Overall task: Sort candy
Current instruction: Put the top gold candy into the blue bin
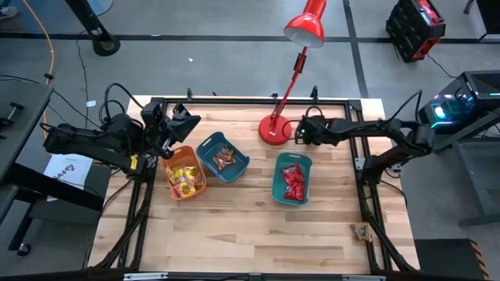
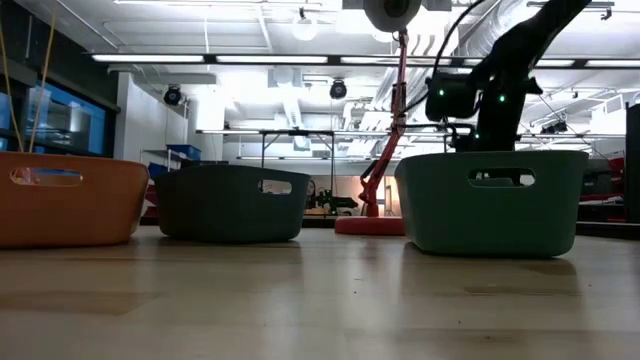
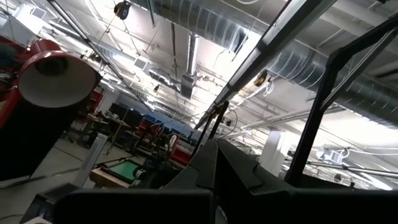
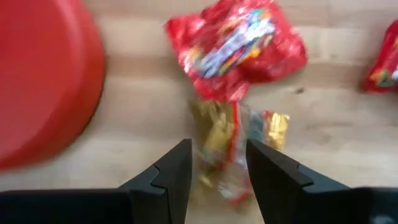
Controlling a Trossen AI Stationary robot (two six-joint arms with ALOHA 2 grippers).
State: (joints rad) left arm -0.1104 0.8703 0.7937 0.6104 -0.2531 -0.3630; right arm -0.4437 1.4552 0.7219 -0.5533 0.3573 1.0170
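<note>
In the right wrist view a yellow candy packet [image 4: 233, 146] lies on the wood, with a red packet [image 4: 239, 40] just beyond it and another red packet [image 4: 382, 65] off to the side. My right gripper [image 4: 217, 146] is open and points down, with a finger on each side of the yellow packet, next to the lamp base [image 1: 274, 129]. In the high view my right gripper [image 1: 299, 133] hides these packets. My left gripper [image 1: 181, 121] is shut and raised beyond the orange bin [image 1: 185, 173], pointing up at the ceiling. My right gripper comes at the yellow packet [image 4: 214, 134] from above, with its open fingers [image 4: 177, 168] astride it. The packet lies flat on the table. Whether the fingers touch it I cannot tell.
The orange bin holds yellow candy. A teal bin [image 1: 223, 156] holds brown-orange candy and another teal bin [image 1: 291, 178] holds red candy. The red lamp's base [image 4: 43, 81] stands close beside my right gripper. Bare wood lies toward the near edge [image 1: 250, 242].
</note>
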